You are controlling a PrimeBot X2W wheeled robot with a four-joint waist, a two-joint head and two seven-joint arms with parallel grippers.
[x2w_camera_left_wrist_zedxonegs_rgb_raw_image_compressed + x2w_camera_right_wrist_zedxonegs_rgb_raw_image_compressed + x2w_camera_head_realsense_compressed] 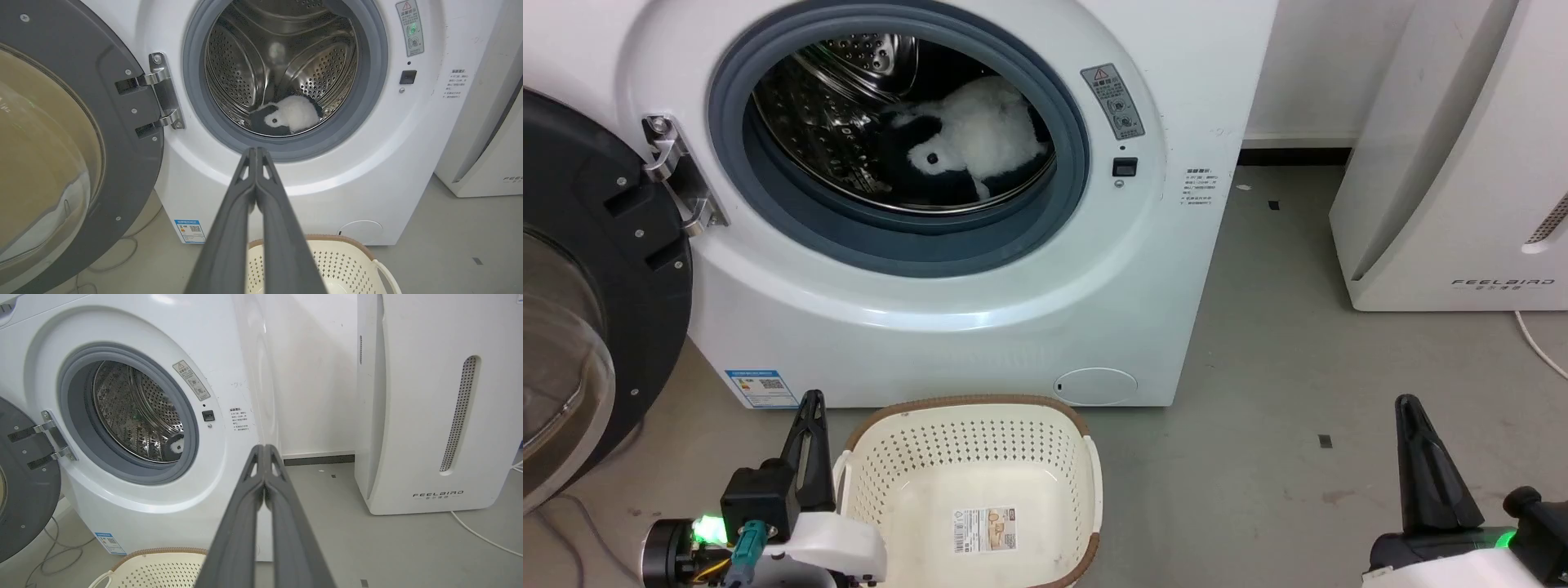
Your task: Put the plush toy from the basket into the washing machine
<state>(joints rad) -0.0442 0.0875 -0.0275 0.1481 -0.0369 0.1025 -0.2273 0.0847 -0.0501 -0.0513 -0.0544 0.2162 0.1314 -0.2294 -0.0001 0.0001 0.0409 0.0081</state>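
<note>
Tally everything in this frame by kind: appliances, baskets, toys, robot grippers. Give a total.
Appliances: 2 (washing machine, FEELBIRD unit)
Baskets: 1 (basket, on the floor before the washer)
Plush toys: 1 (plush toy, inside the drum)
Grippers: 2 (left gripper, right gripper, fingers together)
Total: 6

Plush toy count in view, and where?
1. The plush toy lies low in the drum of the washing machine. The basket holds just a label. Hidden drum corners could conceal more.

plush toy [980, 135] inside washing machine [980, 327] drum
</note>
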